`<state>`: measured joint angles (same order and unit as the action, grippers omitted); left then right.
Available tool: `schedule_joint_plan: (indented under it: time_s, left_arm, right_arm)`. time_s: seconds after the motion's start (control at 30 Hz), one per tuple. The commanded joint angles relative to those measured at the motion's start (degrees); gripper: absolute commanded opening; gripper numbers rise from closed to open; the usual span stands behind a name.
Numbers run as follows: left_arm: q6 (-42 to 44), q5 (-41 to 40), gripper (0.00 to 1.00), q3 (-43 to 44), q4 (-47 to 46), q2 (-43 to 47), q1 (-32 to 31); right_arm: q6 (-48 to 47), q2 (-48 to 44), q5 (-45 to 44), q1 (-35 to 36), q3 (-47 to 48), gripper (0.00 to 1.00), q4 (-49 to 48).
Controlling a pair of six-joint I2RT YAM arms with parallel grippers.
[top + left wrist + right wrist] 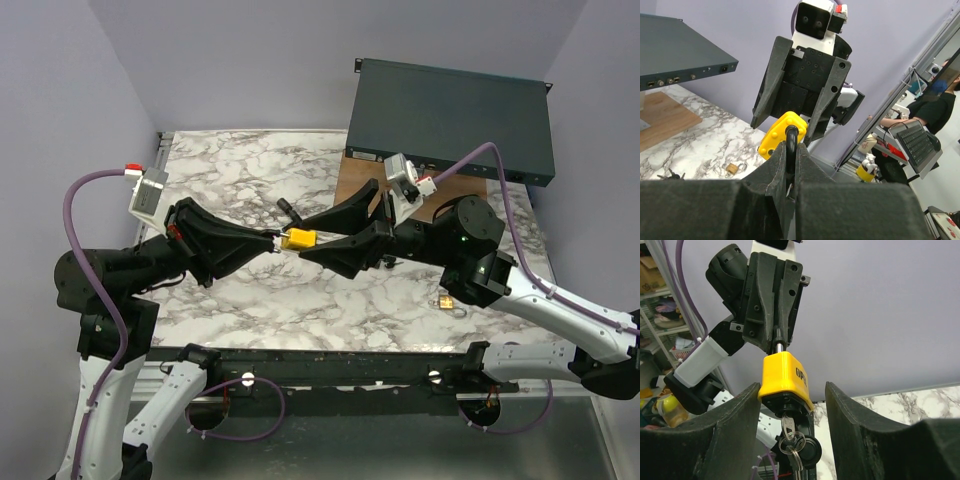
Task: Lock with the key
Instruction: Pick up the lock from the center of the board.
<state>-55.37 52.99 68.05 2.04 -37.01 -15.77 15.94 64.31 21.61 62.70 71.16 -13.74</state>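
A dark metal box [450, 115] sits on a wooden board [355, 185] at the marble counter's [240, 160] far right; a small brass padlock [446, 301] lies nearer.

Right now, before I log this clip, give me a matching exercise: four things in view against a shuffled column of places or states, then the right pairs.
Things:
1. yellow padlock
2. left gripper
3. right gripper
4. small brass padlock

Places or states:
A. lying on the marble table
B. shut on the shackle
C. jaws apart, one on each side of the yellow body
D. held up in the air, with the key in its keyhole

Pairs: 1-D, 2-B, 3-C, 4-A
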Motion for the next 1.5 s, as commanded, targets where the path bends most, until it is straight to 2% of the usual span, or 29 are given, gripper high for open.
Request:
schedule_joint_plan:
  time_s: [0.0,0.17,0.3,0.5,0.63,0.87,0.9,1.0,1.03,1.1,1.23,1.47]
  left_arm:
    - [-0.7,-1.8,0.0,2.2,-2.6,0.6,-0.2]
    - [-1.0,-2.1,0.0,1.8,-2.5,0.5,-0.2]
    - [-1.1,-2.3,0.0,1.7,-2.5,0.4,-0.2]
    - [-1.2,-2.4,0.0,1.6,-2.4,0.0,-0.2]
    - [-1.2,-2.3,0.0,1.3,-2.5,-0.2,-0.2]
    - [-0.7,-0.3,0.0,0.7,-2.2,-1.1,-0.5]
    - [0.6,-0.2,0.0,0.9,0.3,-1.3,-0.8]
    - [3.5,1.8,0.0,0.9,2.7,-1.7,-1.0]
    - [4.1,2.4,0.03,1.0,3.6,-2.0,-1.0]
    - [5.0,3.9,0.1,0.7,4.1,-2.4,-1.0]
    - [6.6,5.9,0.19,0.7,5.1,-2.7,-1.0]
    - [11.2,9.3,0.22,2.4,10.0,-3.6,-1.0]
  right_arm:
    - [1.4,0.1,1.5,0.4,-0.4,0.56,-2.5]
    - [2.6,1.1,3.2,0.5,-0.5,0.53,-3.4]
    - [2.7,1.3,3.0,0.6,-1.0,0.64,-3.8]
    - [2.3,1.4,2.5,0.5,-1.0,0.64,-3.5]
    - [2.5,1.6,2.4,0.5,-0.9,0.53,-3.6]
    - [3.6,1.3,1.4,0.5,-0.9,0.2,-3.0]
    - [3.8,1.0,1.0,0.6,-0.9,0.15,-2.6]
    - [4.0,0.2,1.0,0.5,-0.3,0.06,-0.2]
    - [4.2,-0.3,1.0,0.5,-0.4,0.03,0.5]
    - [4.4,-1.3,0.9,0.5,-0.8,0.01,1.9]
    - [5.0,-3.6,0.6,0.5,-2.1,0.01,3.6]
    - [4.9,-5.1,2.1,0.5,-0.1,0.01,9.3]
